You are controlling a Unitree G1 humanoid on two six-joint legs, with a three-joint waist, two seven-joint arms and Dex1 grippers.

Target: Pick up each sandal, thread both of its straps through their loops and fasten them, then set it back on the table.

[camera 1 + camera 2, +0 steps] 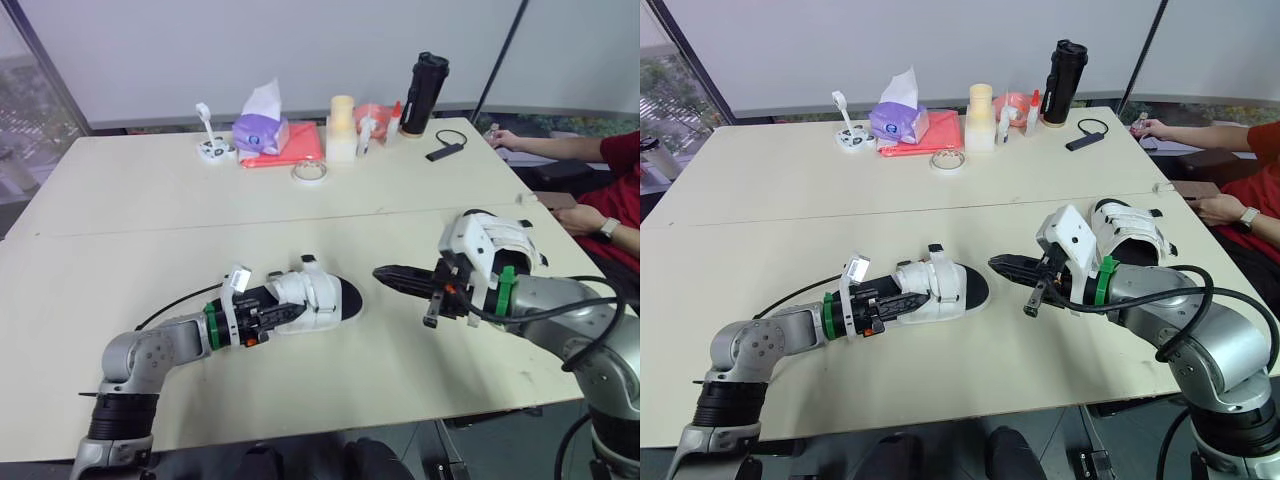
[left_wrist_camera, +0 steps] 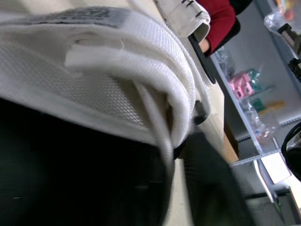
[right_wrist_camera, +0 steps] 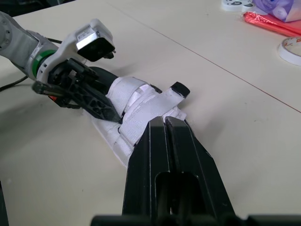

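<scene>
A white-strapped sandal (image 1: 325,295) with a black sole lies flat on the near table, toe pointing right. My left gripper (image 1: 297,311) reaches in from the heel side and is shut on the sandal's rear strap (image 3: 136,110); the left wrist view shows that white strap (image 2: 117,70) close up. My right gripper (image 1: 381,272) is shut and holds nothing, pointing left with its tips (image 3: 163,121) just short of the toe end. A second white sandal (image 1: 497,240) sits on the table behind my right wrist.
At the far side stand a purple tissue pack (image 1: 262,130), a red pouch (image 1: 297,147), a tape roll (image 1: 310,172), a cream cylinder (image 1: 342,125) and a black bottle (image 1: 426,92). A person's arm (image 1: 560,150) rests at the right edge.
</scene>
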